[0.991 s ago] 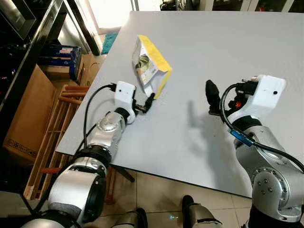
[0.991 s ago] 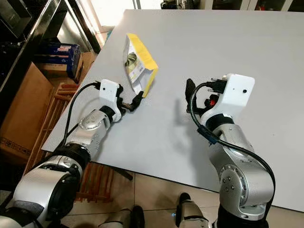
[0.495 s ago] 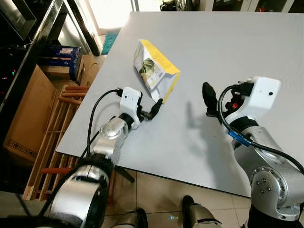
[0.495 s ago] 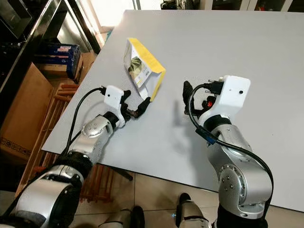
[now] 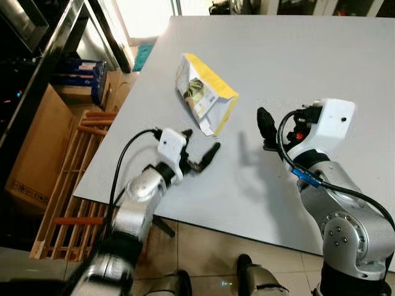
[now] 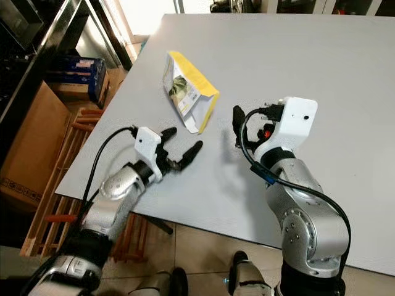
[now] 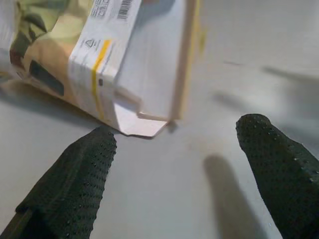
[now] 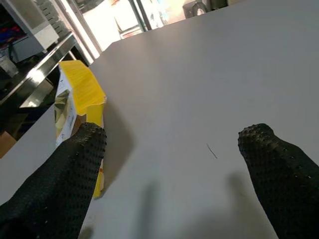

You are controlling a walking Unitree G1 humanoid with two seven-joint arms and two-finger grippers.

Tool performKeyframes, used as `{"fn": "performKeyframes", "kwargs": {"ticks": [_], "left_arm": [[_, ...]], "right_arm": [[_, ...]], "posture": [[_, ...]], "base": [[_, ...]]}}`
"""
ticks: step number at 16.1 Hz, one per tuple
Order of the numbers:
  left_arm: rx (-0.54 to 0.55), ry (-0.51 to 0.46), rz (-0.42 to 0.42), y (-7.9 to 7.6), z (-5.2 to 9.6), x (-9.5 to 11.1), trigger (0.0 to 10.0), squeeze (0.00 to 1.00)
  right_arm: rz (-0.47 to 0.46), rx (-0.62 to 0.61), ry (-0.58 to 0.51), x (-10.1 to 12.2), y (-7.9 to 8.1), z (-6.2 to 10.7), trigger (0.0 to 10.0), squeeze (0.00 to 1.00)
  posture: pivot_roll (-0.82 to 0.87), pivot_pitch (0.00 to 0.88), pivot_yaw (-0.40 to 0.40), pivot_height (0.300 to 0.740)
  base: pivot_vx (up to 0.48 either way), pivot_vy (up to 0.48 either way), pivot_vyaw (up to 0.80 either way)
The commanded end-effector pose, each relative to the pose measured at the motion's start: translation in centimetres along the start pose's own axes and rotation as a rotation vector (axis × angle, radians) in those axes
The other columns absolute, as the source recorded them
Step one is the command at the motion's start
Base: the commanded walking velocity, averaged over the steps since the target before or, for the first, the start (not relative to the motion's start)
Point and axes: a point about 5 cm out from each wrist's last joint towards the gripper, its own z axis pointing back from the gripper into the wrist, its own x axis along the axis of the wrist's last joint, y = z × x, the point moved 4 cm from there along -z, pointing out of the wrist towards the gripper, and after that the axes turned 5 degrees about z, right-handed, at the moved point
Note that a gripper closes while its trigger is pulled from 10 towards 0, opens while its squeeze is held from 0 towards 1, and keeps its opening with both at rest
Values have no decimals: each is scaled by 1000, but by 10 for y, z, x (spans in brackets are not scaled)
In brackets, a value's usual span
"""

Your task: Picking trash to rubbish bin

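Note:
The trash is a yellow and white carton [image 5: 205, 94] lying on its side on the grey table [image 5: 296, 55]. My left gripper [image 5: 199, 143] is open just in front of the carton's near corner, a short gap away from it and holding nothing. In the left wrist view the carton's open flap end [image 7: 114, 55] lies just beyond the spread fingers [image 7: 75, 174]. My right gripper [image 5: 265, 126] hovers open to the right of the carton, also holding nothing. The right wrist view has the carton [image 8: 79, 99] off to one side, past one of the fingertips [image 8: 65, 174].
The table's left edge drops to a floor crowded with a cardboard box [image 5: 31, 154], a wooden rack [image 5: 74, 179] and a blue crate [image 5: 77, 71]. The table's front edge runs close below my left arm. Bare tabletop stretches to the right and behind the carton.
My left gripper was at the carton's near corner and nudged the carton rightward; it has since opened and drawn back toward the front edge. My right gripper drifted slightly left.

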Motion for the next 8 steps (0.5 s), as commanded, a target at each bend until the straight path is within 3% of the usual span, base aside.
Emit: {"fn": "performKeyframes", "kwargs": {"ticks": [1,4,8], "left_arm": [[-8,1,6,0,5,3,10000,0],[-14,-15,-19,-8,25,19,10000,0],[5,-59,-99,-11,34,48,10000,0]], "right_arm": [[-7,21,-1,-1,4,-1,10000,667],[-13,30,9,-6,5,-3,10000,667],[-32,86,33,-15,14,-9,10000,663]], "posture": [[-70,211,127,740],[-40,205,124,740],[-2,204,113,740]], "base": [[0,0,0],[0,0,0],[0,0,0]]}}
